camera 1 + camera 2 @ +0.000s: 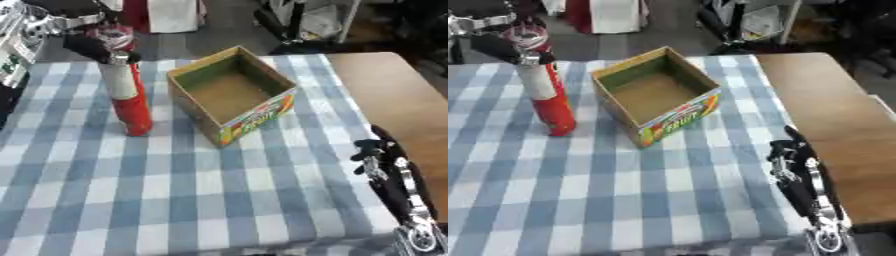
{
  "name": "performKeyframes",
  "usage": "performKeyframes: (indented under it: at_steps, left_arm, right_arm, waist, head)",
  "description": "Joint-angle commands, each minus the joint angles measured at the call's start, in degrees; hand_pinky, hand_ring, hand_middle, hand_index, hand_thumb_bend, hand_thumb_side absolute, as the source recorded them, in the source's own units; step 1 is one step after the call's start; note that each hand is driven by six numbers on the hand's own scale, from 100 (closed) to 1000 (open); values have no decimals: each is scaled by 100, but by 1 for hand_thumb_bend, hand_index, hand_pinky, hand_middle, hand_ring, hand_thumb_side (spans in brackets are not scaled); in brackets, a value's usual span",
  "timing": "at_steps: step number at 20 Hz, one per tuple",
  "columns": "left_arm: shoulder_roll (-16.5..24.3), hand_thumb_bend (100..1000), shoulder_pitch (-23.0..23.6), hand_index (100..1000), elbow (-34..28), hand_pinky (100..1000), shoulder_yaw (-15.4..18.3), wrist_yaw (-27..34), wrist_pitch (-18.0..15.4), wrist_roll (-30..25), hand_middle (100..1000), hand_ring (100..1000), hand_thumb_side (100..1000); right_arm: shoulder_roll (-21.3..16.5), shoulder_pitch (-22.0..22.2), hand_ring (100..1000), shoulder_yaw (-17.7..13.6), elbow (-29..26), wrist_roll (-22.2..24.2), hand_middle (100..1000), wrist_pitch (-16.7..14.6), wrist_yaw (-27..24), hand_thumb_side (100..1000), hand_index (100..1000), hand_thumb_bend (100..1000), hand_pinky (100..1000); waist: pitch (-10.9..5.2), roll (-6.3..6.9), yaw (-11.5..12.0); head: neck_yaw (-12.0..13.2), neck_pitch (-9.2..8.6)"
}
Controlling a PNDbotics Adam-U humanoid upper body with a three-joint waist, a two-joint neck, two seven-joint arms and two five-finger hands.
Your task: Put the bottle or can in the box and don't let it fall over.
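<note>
A tall red can with a white band (pixel 127 95) stands on the checked cloth, leaning slightly, just left of the open cardboard box (pixel 230 92). My left hand (pixel 98 46) comes in from the upper left with its fingers curled round the can's top. The box is open and nothing shows inside it. My right hand (pixel 383 159) hovers at the lower right near the table's edge, fingers straight and pointing up, holding nothing.
The blue-and-white checked cloth (pixel 175 200) covers most of the table. Bare wooden tabletop (pixel 398 95) shows on the right. Chairs and clutter stand beyond the far edge.
</note>
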Motion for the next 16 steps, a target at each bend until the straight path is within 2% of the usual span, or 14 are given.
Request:
performKeyframes:
  at_steps: [1, 7, 16]
  left_arm:
    - [89, 404, -96, 910, -23, 556, 59, 54, 10, 66, 672, 620, 793]
    - [69, 308, -68, 901, 13, 538, 37, 79, -60, 53, 655, 585, 683]
    - [27, 100, -70, 813, 87, 377, 70, 132, -230, 94, 544, 452, 510]
  right_arm:
    - [-63, -70, 605, -12, -48, 22, 687, -14, -38, 740, 949, 100, 464]
    - [-60, -84, 605, -12, -48, 25, 687, -15, -43, 740, 950, 100, 464]
    - [-55, -94, 605, -18, -47, 23, 687, -14, -48, 739, 950, 100, 464]
  waist:
    - [-68, 13, -12]
    - [-67, 17, -34]
    - [-69, 13, -42]
  head:
    - [7, 28]
    - [-19, 21]
    - [-39, 2]
